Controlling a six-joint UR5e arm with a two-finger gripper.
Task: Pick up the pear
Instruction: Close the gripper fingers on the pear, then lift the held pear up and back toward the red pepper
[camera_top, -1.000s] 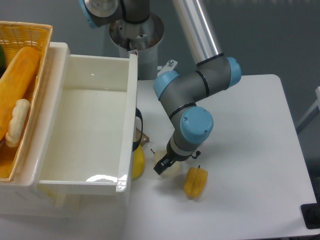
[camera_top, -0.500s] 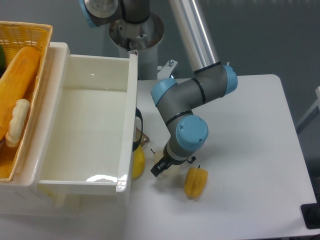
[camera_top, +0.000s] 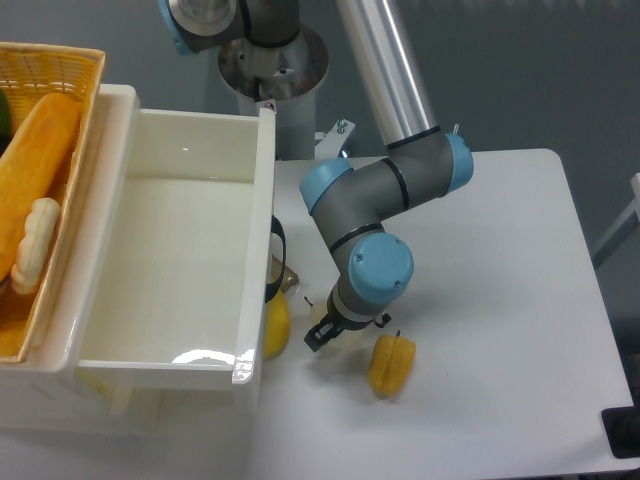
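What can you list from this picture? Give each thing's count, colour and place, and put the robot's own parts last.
Pale cream pear: one, on the table, mostly hidden under the hand.
Ribbed yellow bell pepper: one, on the table, right of the pear.
Bright yellow rounded object: one, against the bin's front corner.
White plastic bin: one, left half of the view.
Woven yellow basket: one, far left, holding orange and cream items.
White table: one, under everything.
Robot arm: one, grey with blue joints.
Hand: one, dark, down at the pear; whether it grips is unclear.
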